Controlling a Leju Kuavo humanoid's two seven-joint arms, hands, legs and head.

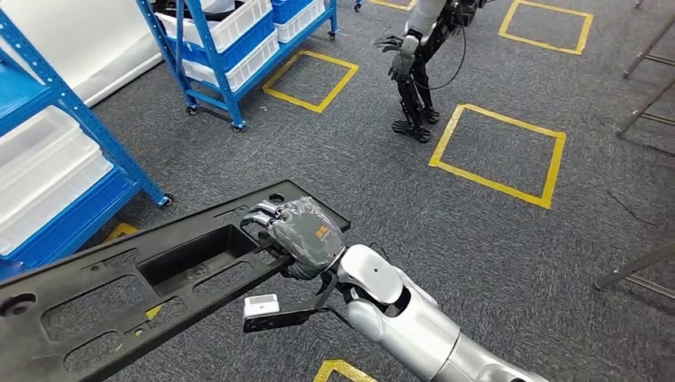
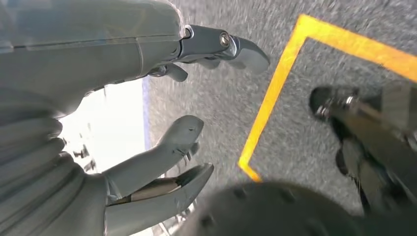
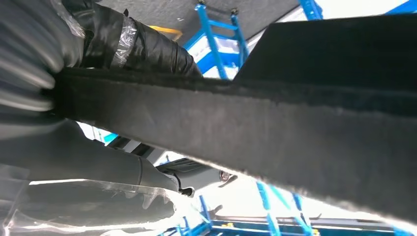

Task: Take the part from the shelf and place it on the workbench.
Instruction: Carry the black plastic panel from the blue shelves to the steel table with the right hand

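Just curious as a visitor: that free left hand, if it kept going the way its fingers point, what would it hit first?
Probably the grey carpet floor near the yellow tape line; the left hand holds nothing, and depth is unclear.

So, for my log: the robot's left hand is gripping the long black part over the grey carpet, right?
Not quite: the right hand grips the long black part over the grey carpet, as the head view shows. The left hand hangs with fingers apart, holding nothing.

Part [image 1: 159, 278] right of shelf [image 1: 56, 159]
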